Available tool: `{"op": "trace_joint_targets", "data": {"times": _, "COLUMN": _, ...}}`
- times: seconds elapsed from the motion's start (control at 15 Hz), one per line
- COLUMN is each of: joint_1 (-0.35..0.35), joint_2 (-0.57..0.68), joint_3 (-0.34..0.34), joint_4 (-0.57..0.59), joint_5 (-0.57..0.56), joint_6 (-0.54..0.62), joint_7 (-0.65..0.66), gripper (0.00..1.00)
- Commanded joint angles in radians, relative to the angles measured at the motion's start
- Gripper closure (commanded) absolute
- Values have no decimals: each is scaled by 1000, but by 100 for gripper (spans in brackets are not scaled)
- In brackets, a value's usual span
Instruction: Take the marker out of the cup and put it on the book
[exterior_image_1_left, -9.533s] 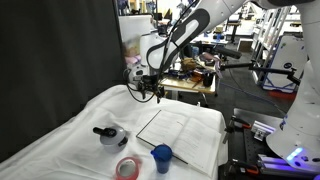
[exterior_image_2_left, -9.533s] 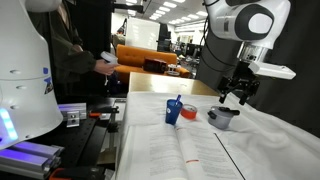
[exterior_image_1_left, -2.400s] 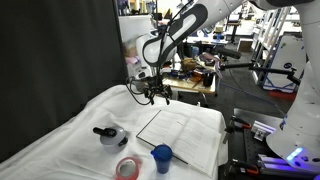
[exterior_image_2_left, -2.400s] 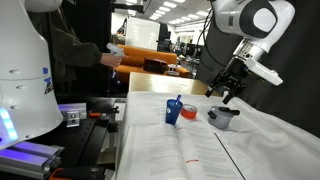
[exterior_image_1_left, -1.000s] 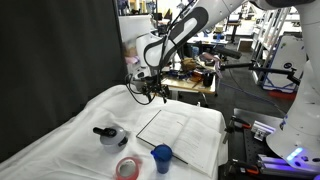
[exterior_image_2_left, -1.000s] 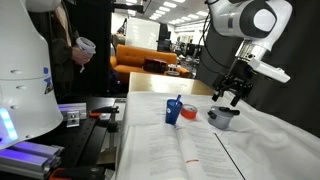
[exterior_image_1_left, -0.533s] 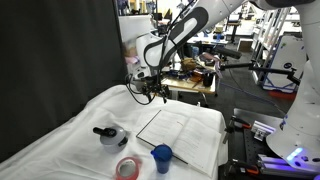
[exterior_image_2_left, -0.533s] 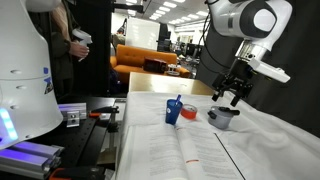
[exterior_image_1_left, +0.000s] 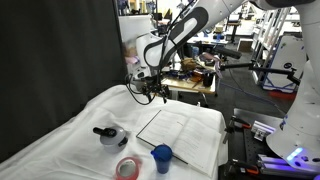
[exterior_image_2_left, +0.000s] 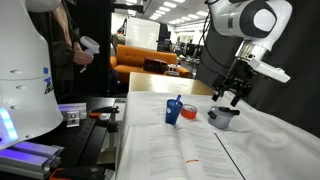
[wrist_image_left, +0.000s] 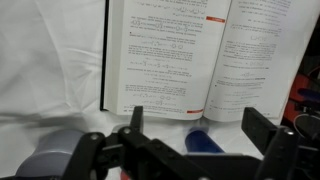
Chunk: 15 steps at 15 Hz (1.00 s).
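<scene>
The blue cup (exterior_image_1_left: 162, 156) stands on the white cloth beside the open book (exterior_image_1_left: 185, 130), which lies flat with printed pages. In an exterior view the slim blue marker (exterior_image_2_left: 179, 100) sticks up out of the cup (exterior_image_2_left: 175, 112). My gripper (exterior_image_1_left: 150, 92) hangs open in the air above the cloth, past the far edge of the book (exterior_image_2_left: 185, 150) and well apart from the cup. In the wrist view the gripper (wrist_image_left: 200, 125) holds nothing between its black fingers (wrist_image_left: 136, 118). The cup (wrist_image_left: 208, 140) appears there as a blue blob below the book (wrist_image_left: 185, 50).
A grey round pot with a black top (exterior_image_1_left: 110, 135) stands near the book, just below the gripper (exterior_image_2_left: 230, 97) in an exterior view. A pink-red tape ring (exterior_image_1_left: 127, 167) lies by the cup. Benches, an orange sofa and a person fill the background.
Over the last second the gripper hangs still and stays open. Earlier it had turned slightly and shifted a little above the cloth. A person in the background moves.
</scene>
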Motion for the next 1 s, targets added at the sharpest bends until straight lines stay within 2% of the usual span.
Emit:
{"op": "trace_joint_targets", "data": {"times": 0.0, "joint_1": -1, "joint_2": 0, "joint_3": 1, "joint_4": 2, "joint_5": -1, "joint_6": -2, "joint_7": 1, "gripper": 0}}
{"op": "trace_joint_targets", "data": {"times": 0.4, "joint_1": 4, "joint_2": 39, "joint_3": -8, "joint_4": -5, "joint_5": -9, "joint_6": 4, "joint_7": 30, "gripper": 0}}
{"op": "trace_joint_targets", "data": {"times": 0.93, "joint_1": 7, "joint_2": 108, "joint_3": 32, "joint_4": 62, "joint_5": 2, "joint_6": 43, "joint_7": -11, "gripper": 0}}
